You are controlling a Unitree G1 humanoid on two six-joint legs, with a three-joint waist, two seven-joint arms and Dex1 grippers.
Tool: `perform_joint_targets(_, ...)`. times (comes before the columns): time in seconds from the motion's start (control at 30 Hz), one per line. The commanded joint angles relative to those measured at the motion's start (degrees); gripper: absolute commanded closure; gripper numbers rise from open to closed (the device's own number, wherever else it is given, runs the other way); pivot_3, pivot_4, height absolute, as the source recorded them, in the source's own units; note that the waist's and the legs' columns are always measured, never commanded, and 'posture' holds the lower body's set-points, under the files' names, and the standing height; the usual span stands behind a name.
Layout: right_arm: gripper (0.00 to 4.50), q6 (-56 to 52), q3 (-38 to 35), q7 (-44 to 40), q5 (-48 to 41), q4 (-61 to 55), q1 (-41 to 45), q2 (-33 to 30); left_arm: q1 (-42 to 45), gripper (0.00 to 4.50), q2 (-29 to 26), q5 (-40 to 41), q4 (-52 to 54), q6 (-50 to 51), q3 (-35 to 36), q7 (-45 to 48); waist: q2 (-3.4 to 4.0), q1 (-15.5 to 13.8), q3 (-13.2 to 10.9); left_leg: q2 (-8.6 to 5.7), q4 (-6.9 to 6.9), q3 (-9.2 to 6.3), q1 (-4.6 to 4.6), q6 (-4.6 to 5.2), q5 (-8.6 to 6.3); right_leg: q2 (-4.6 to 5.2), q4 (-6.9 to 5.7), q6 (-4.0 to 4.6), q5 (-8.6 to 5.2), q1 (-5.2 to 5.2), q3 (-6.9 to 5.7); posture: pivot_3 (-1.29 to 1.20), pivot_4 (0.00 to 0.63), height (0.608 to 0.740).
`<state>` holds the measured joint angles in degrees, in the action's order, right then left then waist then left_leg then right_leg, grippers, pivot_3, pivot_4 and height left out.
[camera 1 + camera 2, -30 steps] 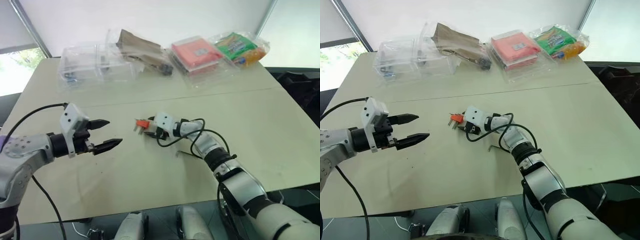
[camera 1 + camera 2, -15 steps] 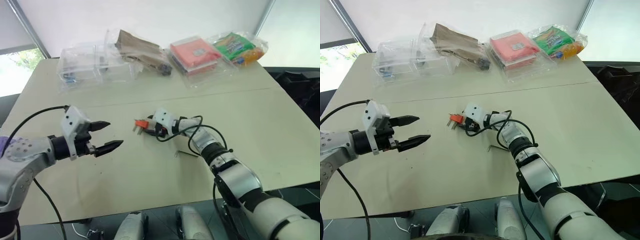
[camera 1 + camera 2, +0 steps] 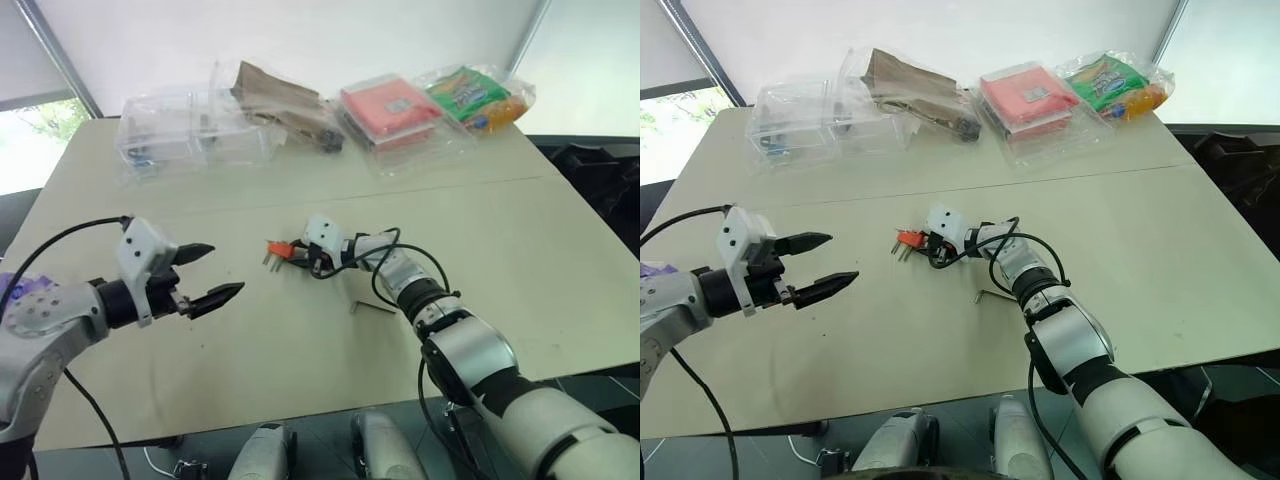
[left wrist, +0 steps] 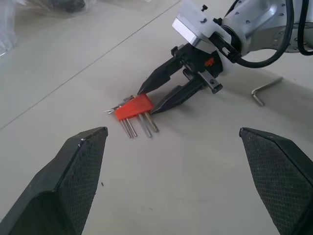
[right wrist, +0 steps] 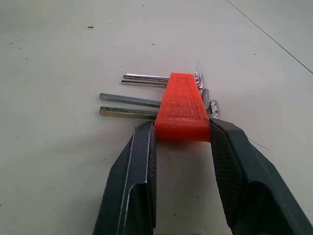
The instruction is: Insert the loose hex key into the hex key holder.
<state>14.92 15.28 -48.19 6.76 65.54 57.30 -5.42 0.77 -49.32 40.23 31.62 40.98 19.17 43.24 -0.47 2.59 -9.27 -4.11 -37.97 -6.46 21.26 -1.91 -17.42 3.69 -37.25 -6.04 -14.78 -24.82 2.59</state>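
Right end effector [image 5: 181, 139] is lying low over the pale beige tabletop [image 3: 520, 240], its two black fingers pressing against both sides of the wide end of the small orange-red wedge-shaped plastic hex key holder [image 5: 182, 107]. That holder is resting on the tabletop near the middle, with several short grey metal keys [image 5: 129, 100] sticking out of one side and their bent ends showing at the other. Fingers and holder are touching; the grip is narrow, with only the block's end between the pads.

Left end effector [image 3: 210, 272] is hovering above the tabletop at about nine o'clock from the holder, well apart from it, its black fingers spread wide and holding nothing. It is pointing toward the holder.

Lying flat on the tabletop at about four o'clock from the holder is the loose hex key [image 3: 373, 308], a thin dark grey L-shaped metal rod, near the right forearm and touching neither end effector.

Along the far edge, at twelve o'clock, clear plastic boxes [image 3: 190, 135] are sitting beside a brown paper bag [image 3: 278, 95], a clear pack with a pink-red slab [image 3: 390, 108] and a green and orange packet [image 3: 480, 95].
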Motion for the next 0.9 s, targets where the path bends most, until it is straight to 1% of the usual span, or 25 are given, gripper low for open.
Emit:
perform_joint_targets(0.03,3.50,1.43,0.94,1.62,2.79,0.71,-0.41,-0.98,0.35,0.00,-0.16,0.32,1.13,-0.82,1.77,-0.13,0.00,0.00,0.00,0.00,0.00,0.00,0.00,0.00,0.00,0.00,0.00,0.00,0.00,0.00,0.00,0.00,0.150,0.740)
perform_joint_targets(0.1,3.50,5.71,1.36,4.93,4.45,-1.40,-0.76,-2.28,1.61,0.00,0.03,0.92,0.22,-0.62,1.50,-0.02,0.00,-0.04,0.00,0.00,0.00,0.00,0.00,0.00,0.00,0.00,0.00,0.00,0.00,0.00,0.00,0.00,0.150,0.740)
perform_joint_targets(0.17,3.50,15.26,4.91,11.74,11.45,-7.02,-1.47,-6.80,4.88,0.00,0.25,2.13,-1.80,-0.17,0.73,0.37,0.04,-0.50,-0.02,-0.02,-0.01,-0.03,0.03,-0.01,0.00,0.01,0.00,0.00,0.00,-0.01,-0.02,0.00,0.150,0.740)
perform_joint_targets(0.23,3.50,20.85,6.90,17.25,16.48,-11.93,-2.32,-10.48,8.31,0.00,0.53,2.98,-3.79,0.38,-0.23,0.74,0.03,-0.87,-0.03,-0.10,-0.09,-0.10,0.17,-0.05,0.03,0.04,0.00,0.00,0.00,-0.09,-0.08,0.00,0.150,0.740)
perform_joint_targets(0.37,3.50,27.59,6.65,28.27,23.19,-22.47,-4.39,-17.05,17.08,0.00,1.97,3.60,-8.73,0.89,-4.28,2.14,0.00,-1.16,-0.03,-0.09,-0.09,0.00,0.18,-0.05,0.03,0.02,0.01,0.00,0.00,-0.14,-0.06,0.00,0.150,0.740)
perform_joint_targets(0.47,3.50,31.65,5.03,34.43,27.80,-32.58,-6.30,-22.17,24.55,0.00,4.98,2.86,-13.43,0.53,-8.74,3.50,0.00,-0.95,-0.04,-0.05,-0.03,0.06,0.21,-0.06,0.03,-0.01,-0.02,0.00,0.00,-0.24,-0.05,0.00,0.150,0.740)
perform_joint_targets(0.6,3.50,35.35,3.43,37.25,29.65,-41.79,-7.63,-26.83,32.73,0.00,8.86,1.88,-19.79,-0.24,-12.97,6.16,-0.03,-0.02,-0.04,-0.05,-0.02,0.08,0.23,-0.06,0.03,-0.03,-0.06,0.00,0.00,-0.27,-0.03,0.00,0.150,0.740)
perform_joint_targets(0.67,3.50,37.42,2.77,37.36,28.75,-45.67,-8.07,-28.51,35.95,0.00,10.63,1.98,-22.11,-0.23,-14.38,7.61,-0.04,-0.03,-0.05,-0.04,-0.01,0.09,0.23,-0.05,0.03,-0.04,-0.05,0.00,0.00,-0.28,-0.03,0.00,0.150,0.740)
perform_joint_targets(0.9,3.50,42.27,1.60,36.40,25.50,-51.56,-9.06,-31.31,41.47,0.00,14.12,1.23,-26.51,-1.01,-16.73,12.11,-0.05,-0.02,-0.05,-0.03,-0.01,0.14,0.22,-0.05,0.03,-0.06,-0.05,-0.01,0.00,-0.29,0.03,0.00,0.150,0.740)
